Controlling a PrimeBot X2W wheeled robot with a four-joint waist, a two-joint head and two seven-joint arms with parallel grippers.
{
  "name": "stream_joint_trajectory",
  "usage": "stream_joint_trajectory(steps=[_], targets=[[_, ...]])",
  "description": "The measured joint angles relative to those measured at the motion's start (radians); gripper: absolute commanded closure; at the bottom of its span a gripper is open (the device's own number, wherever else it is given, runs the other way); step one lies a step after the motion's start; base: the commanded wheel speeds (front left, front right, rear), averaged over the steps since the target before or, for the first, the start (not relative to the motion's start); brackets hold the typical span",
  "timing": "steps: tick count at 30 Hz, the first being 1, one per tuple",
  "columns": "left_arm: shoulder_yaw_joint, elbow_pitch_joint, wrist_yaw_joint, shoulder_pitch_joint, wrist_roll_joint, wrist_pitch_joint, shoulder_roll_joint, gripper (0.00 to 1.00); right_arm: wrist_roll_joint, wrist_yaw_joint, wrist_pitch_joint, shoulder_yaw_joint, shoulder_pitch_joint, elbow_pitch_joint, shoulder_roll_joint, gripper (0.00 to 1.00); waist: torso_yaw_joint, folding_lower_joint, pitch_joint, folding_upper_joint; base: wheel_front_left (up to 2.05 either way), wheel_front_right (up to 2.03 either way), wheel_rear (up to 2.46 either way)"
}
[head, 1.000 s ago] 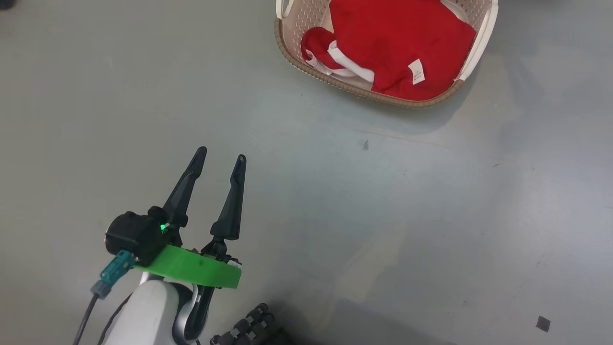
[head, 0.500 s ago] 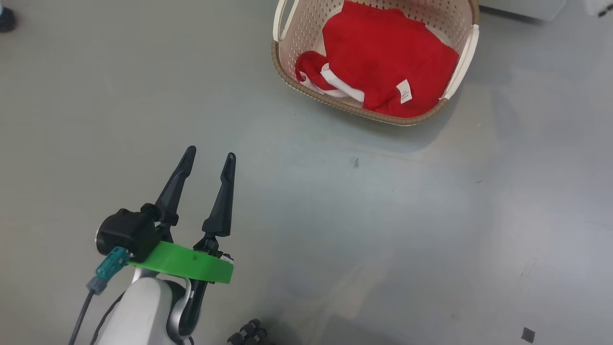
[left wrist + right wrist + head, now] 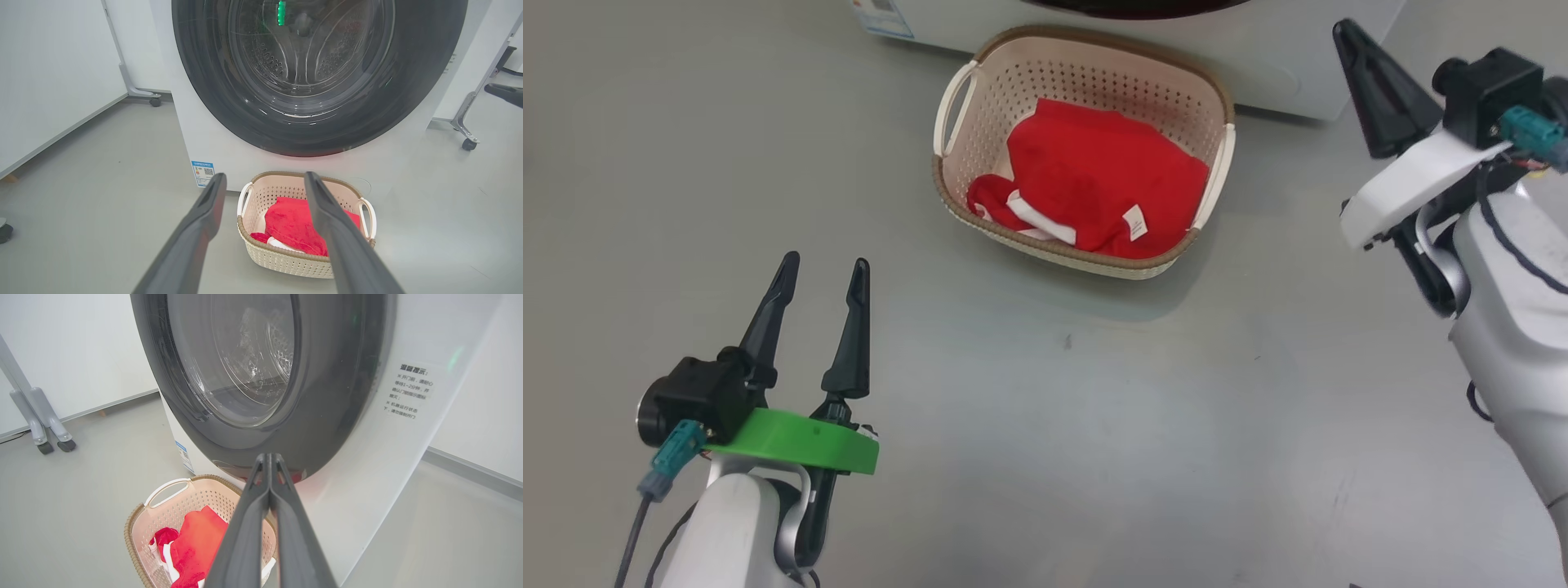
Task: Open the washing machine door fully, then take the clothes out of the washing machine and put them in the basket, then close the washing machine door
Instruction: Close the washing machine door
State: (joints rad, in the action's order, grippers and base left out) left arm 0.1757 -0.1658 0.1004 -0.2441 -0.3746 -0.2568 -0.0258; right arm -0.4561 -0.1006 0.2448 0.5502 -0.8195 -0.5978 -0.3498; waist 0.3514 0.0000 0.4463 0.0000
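Observation:
The cream basket (image 3: 1094,77) sits on the grey floor right before the washing machine (image 3: 216,151). The red clothes (image 3: 1094,175), white label up, lie bundled inside it. The washing machine door (image 3: 212,81) rests flat against the machine's front, its glass showing the steel drum. My left gripper (image 3: 824,263) hangs open and empty at the lower left, well short of the basket. My right gripper (image 3: 1346,33) is at the upper right beside the machine's front; in the right wrist view its fingers (image 3: 268,456) are pressed together below the door's black rim (image 3: 327,396), holding nothing.
A blue sticker (image 3: 882,16) marks the machine's lower left corner. Wheeled frame legs stand on both sides of the machine (image 3: 141,92) (image 3: 466,130). White wall panels (image 3: 49,73) close off the left. Open grey floor (image 3: 1054,425) lies between my arms.
The head camera has swung, so the basket sits lower in the picture and the machine's base and my right arm have come into view. The left gripper stays open.

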Motion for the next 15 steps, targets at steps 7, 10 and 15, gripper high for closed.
stream_joint_trajectory(steps=[7,10,15], targets=[[-0.048,-0.027,0.000,0.043,0.026,0.000,-0.003,0.00,-0.046,0.035,0.007,-0.036,0.147,0.008,0.054,1.00,-0.083,0.0000,-0.083,0.0000,0.00,0.00,0.00],[-0.073,-0.040,0.000,0.076,0.031,0.000,-0.009,0.00,-0.055,0.052,0.007,-0.061,0.206,0.032,0.072,1.00,-0.120,0.0000,-0.121,0.0000,0.00,0.00,0.00],[-0.097,-0.060,0.000,0.135,0.033,0.000,-0.011,0.00,-0.069,0.087,0.007,-0.124,0.294,0.090,0.082,1.00,-0.177,0.0000,-0.190,0.0000,0.00,0.00,0.00]])
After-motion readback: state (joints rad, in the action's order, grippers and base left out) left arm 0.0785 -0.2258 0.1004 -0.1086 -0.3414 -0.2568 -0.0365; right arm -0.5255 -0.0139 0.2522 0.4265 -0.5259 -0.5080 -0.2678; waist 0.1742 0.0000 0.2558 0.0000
